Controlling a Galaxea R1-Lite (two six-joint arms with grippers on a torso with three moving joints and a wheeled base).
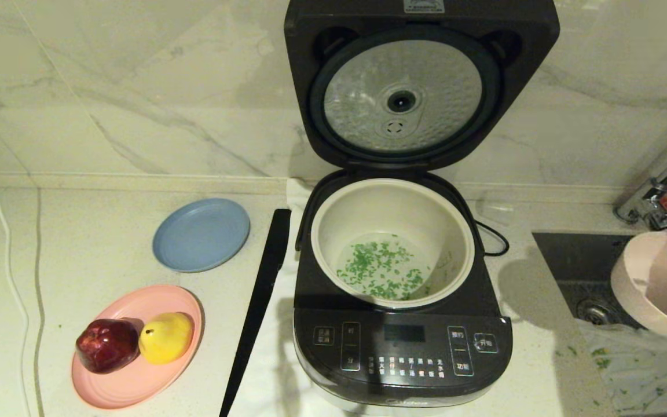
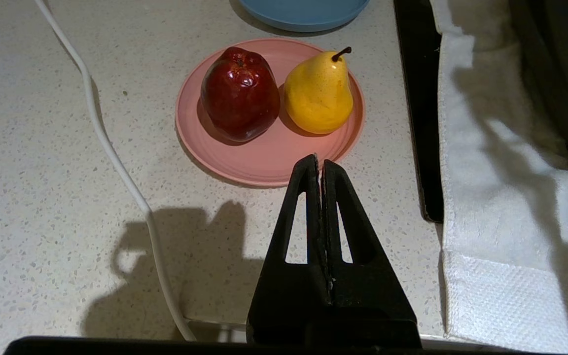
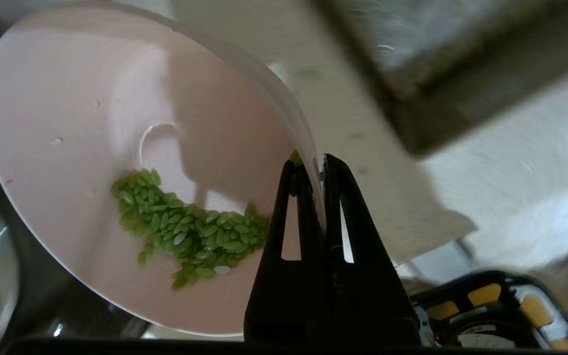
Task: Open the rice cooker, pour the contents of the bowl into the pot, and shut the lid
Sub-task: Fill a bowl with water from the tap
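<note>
The right gripper is clamped on the rim of the bowl, held tilted over the sink, well to the right of the rice cooker. Green grains remain in the bowl (others already lie in the pot, to the bowl's left). The lid stands open behind. The left gripper hangs pressed shut beside the pink plate.

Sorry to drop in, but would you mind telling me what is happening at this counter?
The rice cooker stands with its lid up, and green grains lie in the pot. The right gripper is shut on the rim of the bowl, held tilted over the sink with some grains left inside. The left gripper hangs shut near the pink plate.
</note>
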